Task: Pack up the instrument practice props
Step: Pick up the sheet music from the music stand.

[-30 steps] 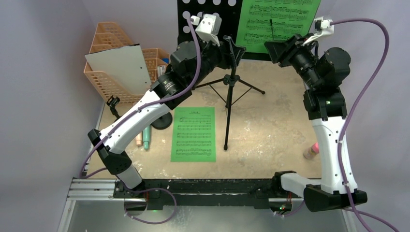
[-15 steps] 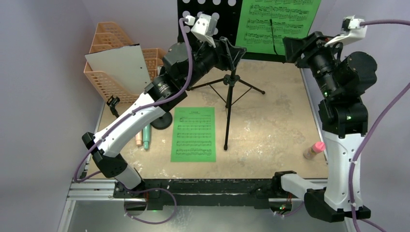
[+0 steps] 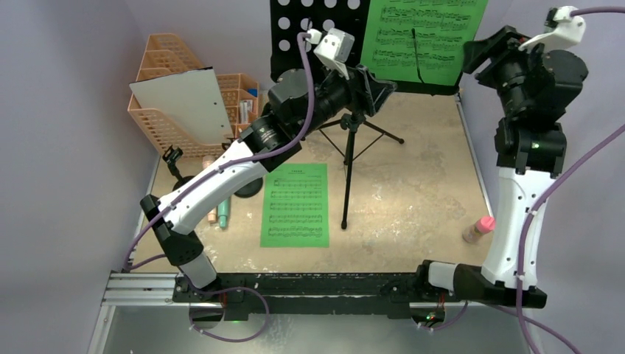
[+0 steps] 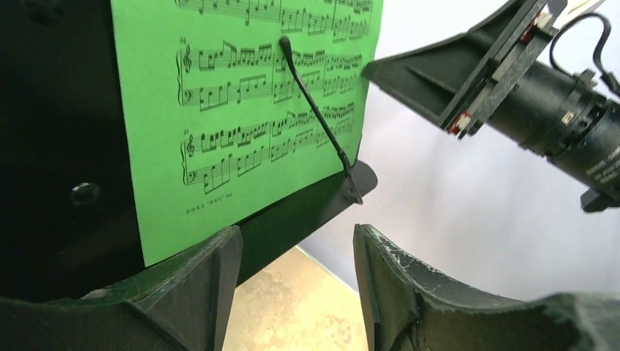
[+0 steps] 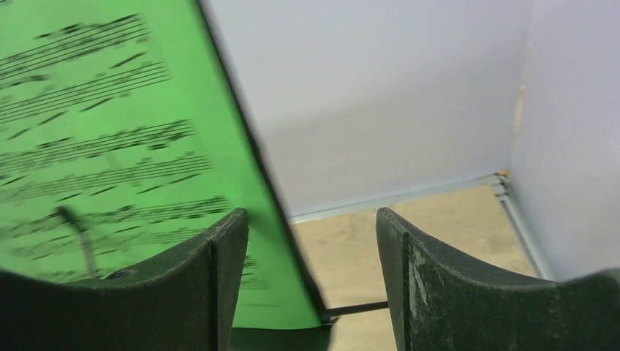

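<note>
The black hole-punched music desk (image 3: 317, 29) stands on tripod legs (image 3: 348, 147) at the back, with a green sheet-music page (image 3: 424, 37) on it under a wire clip. My left gripper (image 3: 382, 87) is open and empty just below the desk's ledge (image 4: 307, 212), facing that page (image 4: 241, 110). My right gripper (image 3: 477, 53) is open and empty at the desk's right edge; the page (image 5: 110, 146) and the desk's edge lie between its fingers. A second green page (image 3: 296, 204) lies flat on the table. A mint microphone (image 3: 222, 214) lies at the left, a pink-topped one (image 3: 479, 228) at the right.
An orange mesh organizer (image 3: 166, 88) with a grey-white board (image 3: 184, 99) leaning on it stands back left. A small black holder (image 3: 174, 158) stands in front of it; another round black base (image 3: 250, 184) shows under my left arm. Walls close in on both sides.
My left gripper has swung right, from the tripod's top to under the desk's ledge. My right arm has risen and drawn back to the right, off the page's front to its right edge.
</note>
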`<state>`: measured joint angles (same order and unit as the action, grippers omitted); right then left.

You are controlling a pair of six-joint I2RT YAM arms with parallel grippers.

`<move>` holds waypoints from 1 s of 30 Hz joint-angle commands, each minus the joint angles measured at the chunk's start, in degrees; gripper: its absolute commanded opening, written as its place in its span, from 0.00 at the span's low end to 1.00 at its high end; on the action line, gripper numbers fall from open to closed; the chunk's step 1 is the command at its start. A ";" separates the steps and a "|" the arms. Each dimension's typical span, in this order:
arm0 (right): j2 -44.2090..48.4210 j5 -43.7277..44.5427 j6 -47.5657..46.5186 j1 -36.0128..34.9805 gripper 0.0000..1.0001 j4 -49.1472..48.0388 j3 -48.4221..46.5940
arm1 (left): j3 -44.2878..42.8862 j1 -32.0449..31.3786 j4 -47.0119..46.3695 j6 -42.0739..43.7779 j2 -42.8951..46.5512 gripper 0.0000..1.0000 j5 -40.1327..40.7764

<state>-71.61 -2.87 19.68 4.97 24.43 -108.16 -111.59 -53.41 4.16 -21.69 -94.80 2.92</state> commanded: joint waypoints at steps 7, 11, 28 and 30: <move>2.40 -32.40 6.95 18.66 0.71 -13.45 6.75 | -4.38 -1.47 -5.78 -2.11 -3.99 0.60 -0.94; 3.87 -37.23 7.52 19.41 0.74 -18.21 9.91 | -7.13 -1.87 -5.31 -2.13 -6.16 0.60 -0.32; 3.06 -44.58 14.47 19.90 0.77 -32.98 16.05 | -15.73 -3.18 -7.58 -4.32 -14.21 0.60 0.98; 2.68 -45.44 15.19 19.90 0.76 -34.36 16.66 | -17.06 -3.30 -7.45 -4.40 -15.27 0.60 1.20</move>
<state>-67.99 -43.77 31.14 24.51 -2.76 -92.68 -124.42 -56.01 -1.10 -24.91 -108.81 3.49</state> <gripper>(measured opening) 0.765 0.604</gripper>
